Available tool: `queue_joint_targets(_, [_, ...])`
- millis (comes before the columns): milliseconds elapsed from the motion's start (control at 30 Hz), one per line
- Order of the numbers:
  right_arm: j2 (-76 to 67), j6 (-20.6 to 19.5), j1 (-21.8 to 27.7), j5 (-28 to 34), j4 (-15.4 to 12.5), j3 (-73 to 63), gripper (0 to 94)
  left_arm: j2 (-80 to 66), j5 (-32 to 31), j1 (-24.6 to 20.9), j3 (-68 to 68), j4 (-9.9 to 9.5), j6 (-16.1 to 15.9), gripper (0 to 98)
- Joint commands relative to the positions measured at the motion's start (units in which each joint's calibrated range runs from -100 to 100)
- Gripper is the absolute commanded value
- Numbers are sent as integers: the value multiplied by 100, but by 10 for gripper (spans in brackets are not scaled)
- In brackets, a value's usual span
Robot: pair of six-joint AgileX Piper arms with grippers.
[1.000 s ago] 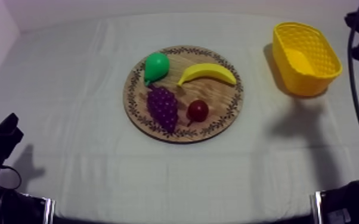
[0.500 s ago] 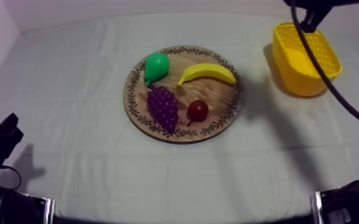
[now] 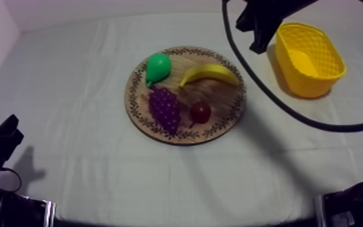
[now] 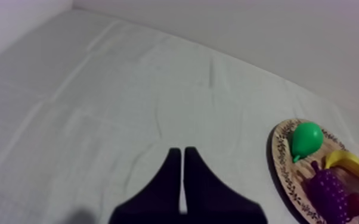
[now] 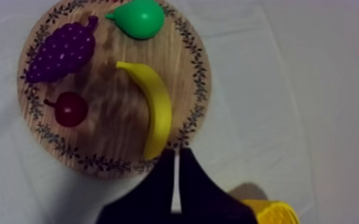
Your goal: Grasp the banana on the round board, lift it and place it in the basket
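1. The banana [image 3: 211, 73] lies on the wooden board [image 3: 223, 101], curving across the sector from 12 to 2 o'clock. The pear [image 3: 157, 66] at 11 o'clock, the bunch of grapes [image 3: 164, 107] at 8 o'clock and the small red fruit [image 3: 200, 111] at 5 o'clock sit near it but apart from it. A grasp across its middle should therefore meet no neighbour.
2. The right gripper [image 3: 257, 47] hangs just past the board's rim at about 2 o'clock, between board and yellow basket [image 3: 316, 81]. This arm is nearest to both, which is likely why it takes the job. How high it rides above the table [image 3: 99, 181] is hard to judge.
3. In the right wrist view its fingers [image 5: 164, 164] lie together as a narrow wedge, holding nothing, with the tips aimed at the banana's near end. They must spread before any grasp; the task is barely begun.
4. The basket stands mouth-up at 3 o'clock of the board, well apart from it, so the carry should be short and sideways.
5. The left gripper [image 4: 183, 152] rests low at the table's 8 o'clock edge, pressed together and empty, clear of the work.
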Motion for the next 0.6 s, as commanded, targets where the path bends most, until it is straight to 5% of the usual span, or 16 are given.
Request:
queue_joint_targets(0, [134, -11, -42, -48, 32, 13, 34, -3, 1, -1, 2, 0, 1, 1])
queue_joint_targets(200, [310, 101, -134, -141, -11, 106, 400, -3, 1, -1, 2, 0, 0, 1])
queue_joint_targets(567, [290, 270, -166, -174, -93, 197, 511, -3, 1, -1, 2, 0, 1, 1])
